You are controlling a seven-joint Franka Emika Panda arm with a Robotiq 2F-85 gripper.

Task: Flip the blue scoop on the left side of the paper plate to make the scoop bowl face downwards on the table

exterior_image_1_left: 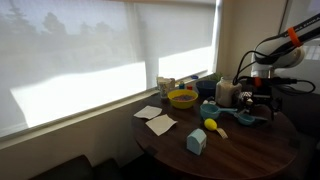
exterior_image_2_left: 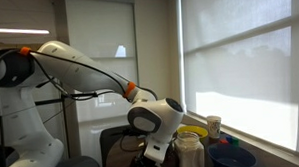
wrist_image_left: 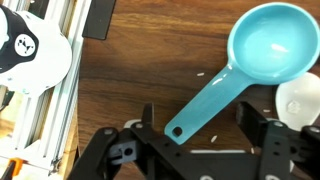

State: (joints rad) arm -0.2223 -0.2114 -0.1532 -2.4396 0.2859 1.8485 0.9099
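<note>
In the wrist view the blue scoop [wrist_image_left: 240, 60] lies on the dark wooden table with its bowl facing up at the upper right. Its handle runs down-left, ending between my fingers. My gripper [wrist_image_left: 198, 125] is open, one finger on each side of the handle end, not closed on it. A small white spoon-like piece touches the scoop's right side. In an exterior view my gripper [exterior_image_1_left: 257, 97] hangs low over the scoop [exterior_image_1_left: 246, 118] at the table's right part. In the other exterior view the arm hides the scoop.
On the round table [exterior_image_1_left: 240, 155] stand a yellow bowl [exterior_image_1_left: 182, 98], a jar [exterior_image_1_left: 226, 93], a yellow ball-shaped item [exterior_image_1_left: 211, 125], a light blue box [exterior_image_1_left: 196, 141] and white napkins [exterior_image_1_left: 155, 120]. A white object [wrist_image_left: 30, 55] and a metal rail [wrist_image_left: 55, 110] lie left of the gripper.
</note>
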